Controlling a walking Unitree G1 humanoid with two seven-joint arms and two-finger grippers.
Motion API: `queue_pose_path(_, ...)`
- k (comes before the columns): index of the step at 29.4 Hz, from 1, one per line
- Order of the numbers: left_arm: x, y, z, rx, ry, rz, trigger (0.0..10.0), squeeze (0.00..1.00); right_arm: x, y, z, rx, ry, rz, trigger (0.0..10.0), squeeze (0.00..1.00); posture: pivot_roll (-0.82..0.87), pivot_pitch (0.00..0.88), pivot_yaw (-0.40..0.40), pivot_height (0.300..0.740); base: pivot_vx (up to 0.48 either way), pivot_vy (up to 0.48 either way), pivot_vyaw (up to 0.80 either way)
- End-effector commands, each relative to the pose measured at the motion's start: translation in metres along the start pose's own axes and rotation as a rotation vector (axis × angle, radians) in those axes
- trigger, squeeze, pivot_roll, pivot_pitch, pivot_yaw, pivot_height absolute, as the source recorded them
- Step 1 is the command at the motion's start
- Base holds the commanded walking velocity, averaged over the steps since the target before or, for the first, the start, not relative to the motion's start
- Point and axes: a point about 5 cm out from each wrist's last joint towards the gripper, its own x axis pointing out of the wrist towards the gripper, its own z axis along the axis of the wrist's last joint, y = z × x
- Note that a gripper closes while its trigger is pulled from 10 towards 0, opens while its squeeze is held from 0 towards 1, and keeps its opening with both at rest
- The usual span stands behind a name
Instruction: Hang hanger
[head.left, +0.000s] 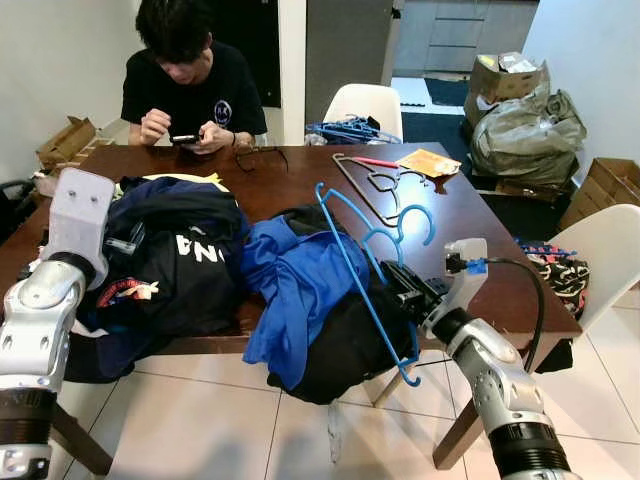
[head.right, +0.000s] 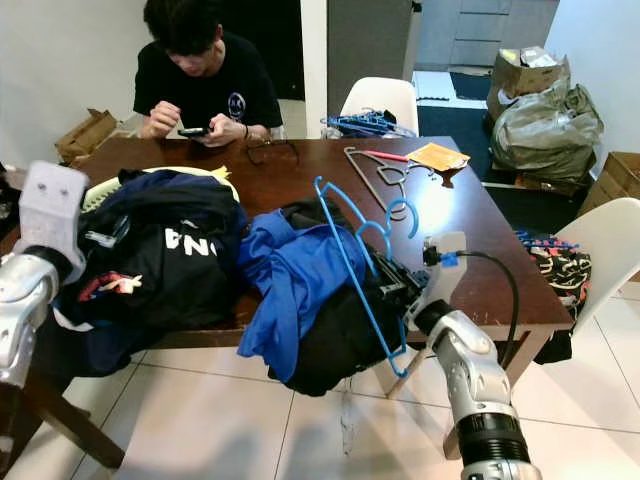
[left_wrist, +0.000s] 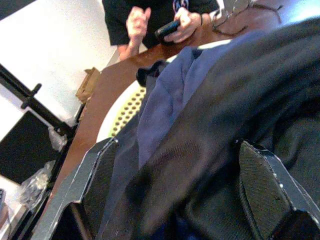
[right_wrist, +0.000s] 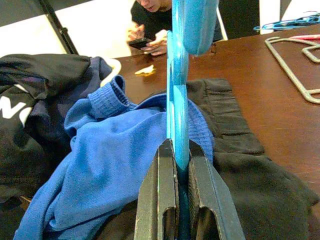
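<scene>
One blue hanger (head.left: 365, 262) pinched in the right gripper (head.left: 408, 290), lower centre-right of the head frames

Clamped tight on the hanger near its neck, both black fingers (right_wrist: 165, 200) pressed flat against the plastic; hook up near frame centre, frame leaning over the blue jacket (head.left: 300, 285) and black garment (head.left: 345, 340) at the table's (head.left: 480, 220) near edge. Left gripper (left_wrist: 180, 195) spread wide over the dark clothes pile (head.left: 170, 260), middle left, holding nothing. Best to keep the pinch firm, lift clear of the cloth before turning, lest a sleeve snag. No rail or rod to be made out; hanger's far tip cut off in the right wrist view; person (head.left: 190, 80) with a phone at upper left
</scene>
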Motion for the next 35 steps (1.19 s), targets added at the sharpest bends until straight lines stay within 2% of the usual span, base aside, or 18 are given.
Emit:
queue_pose_path(1,0.001,0.003,-0.002,0.057,0.013,-0.003,10.0,0.00,-0.001,0.000,0.001,-0.011,0.001,-0.002,10.0,0.00,-0.02,0.000,0.012,0.731,0.000,0.000,0.00)
queue_pose_path(6,0.003,0.005,-0.001,0.076,0.012,0.008,10.0,0.00,-0.002,0.000,0.002,-0.012,-0.001,-0.007,10.0,0.00,-0.02,0.000,0.013,0.731,0.000,0.000,0.00)
queue_pose_path(7,0.004,0.005,0.001,0.078,0.004,0.006,0.0,0.00,-0.003,-0.001,0.002,-0.014,-0.002,-0.010,10.0,0.00,-0.02,0.000,0.015,0.731,0.000,0.000,0.00)
queue_pose_path(16,0.007,0.004,0.007,0.089,-0.023,-0.002,0.0,0.00,-0.004,-0.002,0.003,-0.021,-0.002,-0.015,10.0,0.00,-0.03,0.000,0.013,0.731,0.000,0.000,0.00)
queue_pose_path(19,0.008,0.008,0.007,0.102,-0.028,0.011,0.0,0.00,-0.004,-0.002,0.003,-0.021,-0.002,-0.016,10.0,0.00,-0.03,0.000,0.013,0.731,0.000,0.000,0.00)
queue_pose_path(21,0.010,0.017,0.019,0.114,-0.068,0.048,0.0,0.00,-0.004,-0.002,0.003,-0.020,-0.003,-0.016,10.0,0.00,-0.03,0.000,0.014,0.731,0.000,0.000,0.00)
queue_pose_path(24,0.013,0.031,0.049,0.126,-0.171,0.107,0.0,0.00,-0.003,-0.001,0.003,-0.016,-0.005,-0.016,10.0,0.00,-0.02,0.000,0.016,0.731,0.000,0.000,0.00)
queue_pose_path(25,0.013,0.031,0.049,0.126,-0.171,0.107,0.0,0.00,-0.003,-0.001,0.003,-0.016,-0.005,-0.016,10.0,0.00,-0.02,0.000,0.016,0.731,0.000,0.000,0.00)
queue_pose_path(27,0.014,0.038,0.082,0.121,-0.282,0.132,0.0,0.00,-0.003,-0.001,0.003,-0.014,-0.007,-0.016,10.0,0.00,-0.02,0.000,0.017,0.731,0.000,0.000,0.00)
queue_pose_path(28,0.013,0.038,0.109,0.123,-0.371,0.132,0.0,0.00,-0.003,-0.001,0.002,-0.012,-0.008,-0.016,10.0,0.00,-0.02,0.000,0.017,0.731,0.000,0.000,0.00)
queue_pose_path(29,0.013,0.038,0.109,0.123,-0.371,0.132,0.0,0.00,-0.003,-0.001,0.002,-0.012,-0.008,-0.016,10.0,0.00,-0.02,0.000,0.017,0.731,0.000,0.000,0.00)
queue_pose_path(32,0.005,0.030,0.168,0.134,-0.577,0.105,0.0,0.00,-0.002,0.000,0.002,-0.008,-0.009,-0.016,10.0,0.00,-0.02,0.000,0.017,0.731,0.000,0.000,0.00)
queue_pose_path(33,0.005,0.030,0.168,0.134,-0.577,0.105,0.0,0.00,-0.002,0.000,0.002,-0.008,-0.009,-0.016,10.0,0.00,-0.02,0.000,0.017,0.731,0.000,0.000,0.00)
queue_pose_path(34,0.001,0.024,0.191,0.144,-0.656,0.088,0.0,0.00,-0.002,0.000,0.001,-0.006,-0.010,-0.015,10.0,0.00,-0.01,0.000,0.017,0.731,0.000,0.000,0.00)
queue_pose_path(35,0.001,0.024,0.191,0.144,-0.656,0.088,0.0,0.00,-0.002,0.000,0.001,-0.006,-0.010,-0.015,10.0,0.00,-0.01,0.000,0.017,0.731,0.000,0.000,0.00)
